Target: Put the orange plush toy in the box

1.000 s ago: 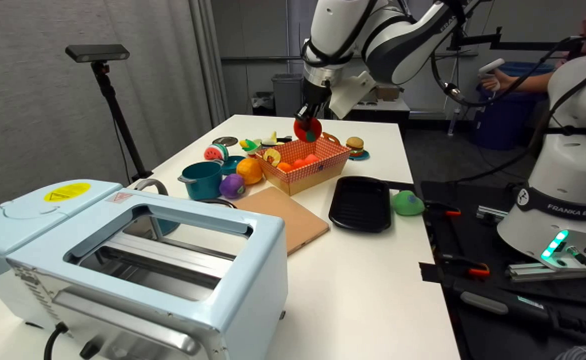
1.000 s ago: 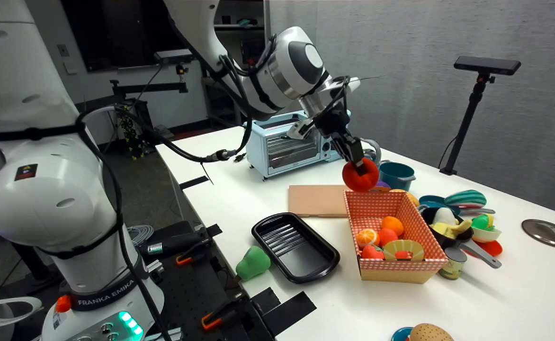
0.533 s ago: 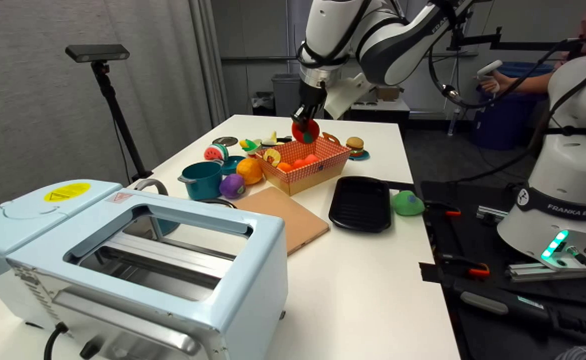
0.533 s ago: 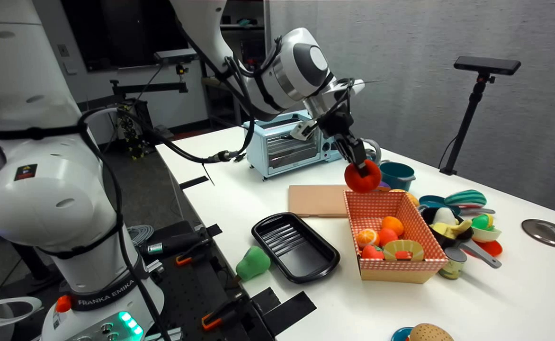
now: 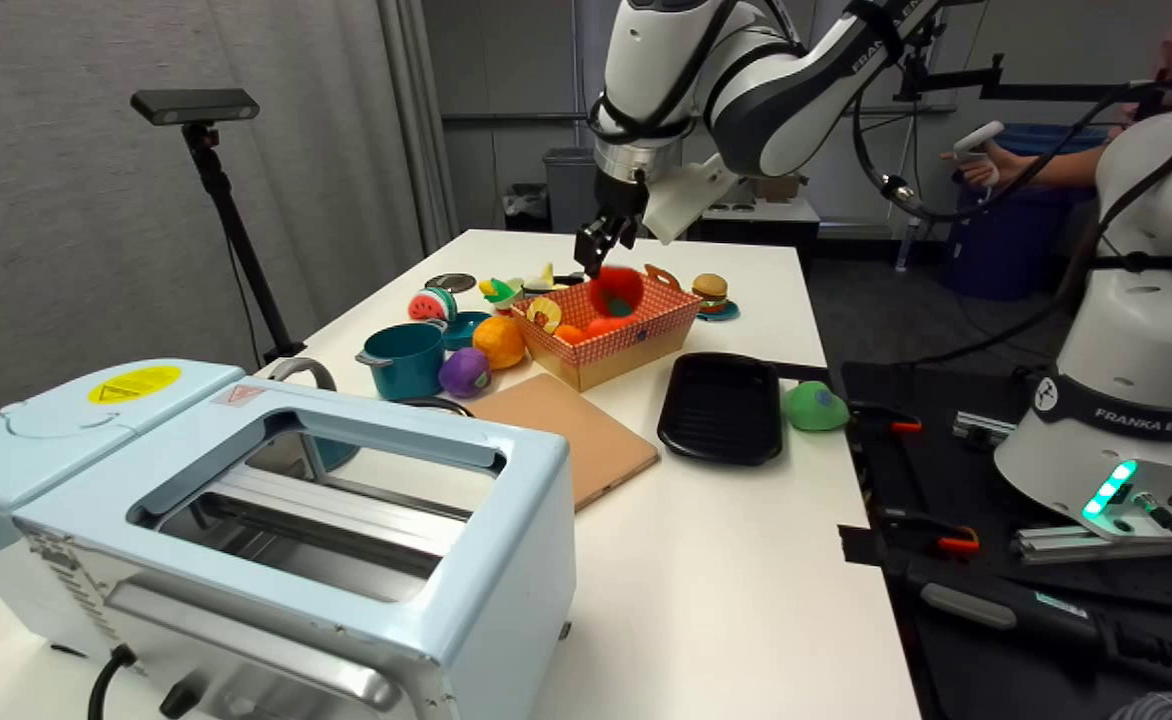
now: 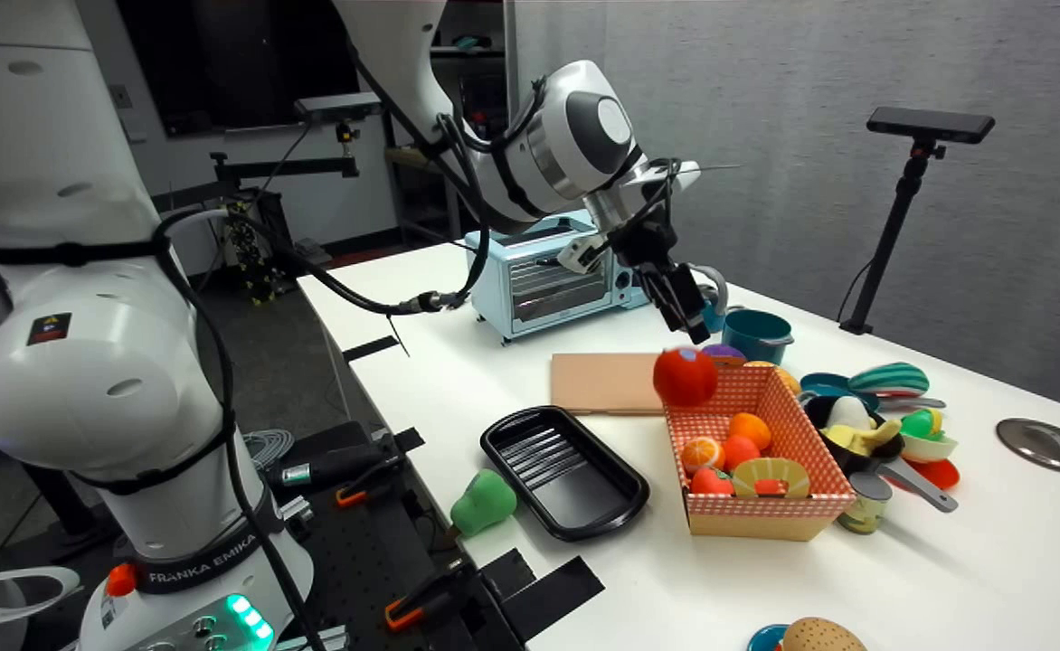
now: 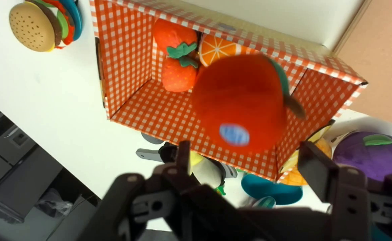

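Note:
The orange plush toy, a round red-orange ball with a green bit and a blue patch, is in mid-air and blurred just below my gripper [image 5: 610, 256]; it shows in both exterior views [image 5: 616, 292] [image 6: 685, 378]. In the wrist view the toy [image 7: 239, 103] covers part of the checked inside of the box [image 7: 129, 63]. My fingers [image 7: 316, 167] stand wide apart and touch nothing. In an exterior view the toy overlaps the far corner of the box [image 6: 747, 524]; whether it touches the wall I cannot tell.
Inside the box lie several toy fruits, among them an orange [image 6: 750, 430]. A brown board [image 6: 602, 384] and a black tray [image 6: 566, 470] sit beside it. A pan [image 6: 896, 466], a teal pot [image 6: 756, 334] and a purple toy [image 7: 370, 155] crowd its other sides.
The jaws, shut on the toy before, have opened. The toy has dropped away below the fingertips toward the box, while the arm has shifted only slightly.

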### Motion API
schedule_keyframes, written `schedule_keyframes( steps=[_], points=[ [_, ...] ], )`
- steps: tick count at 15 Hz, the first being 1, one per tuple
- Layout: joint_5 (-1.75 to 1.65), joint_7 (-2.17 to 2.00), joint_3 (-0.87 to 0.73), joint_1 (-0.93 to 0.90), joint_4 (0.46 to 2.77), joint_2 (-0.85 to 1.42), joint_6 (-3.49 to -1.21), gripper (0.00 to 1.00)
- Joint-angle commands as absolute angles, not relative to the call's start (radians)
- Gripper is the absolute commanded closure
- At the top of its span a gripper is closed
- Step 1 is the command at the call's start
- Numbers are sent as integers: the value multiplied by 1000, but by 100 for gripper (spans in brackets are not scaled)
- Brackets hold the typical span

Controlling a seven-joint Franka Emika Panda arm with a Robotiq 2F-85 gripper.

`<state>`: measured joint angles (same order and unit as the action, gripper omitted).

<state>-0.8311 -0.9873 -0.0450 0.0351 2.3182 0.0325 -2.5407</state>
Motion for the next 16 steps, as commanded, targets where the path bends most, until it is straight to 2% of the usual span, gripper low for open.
schedule_keyframes(
  steps=[1,16],
  points=[
    [-785,-957,-49,37,2301,46,-2563,0],
    [-808,-982,-45,26,2310,53,-2539,0]
  ],
)
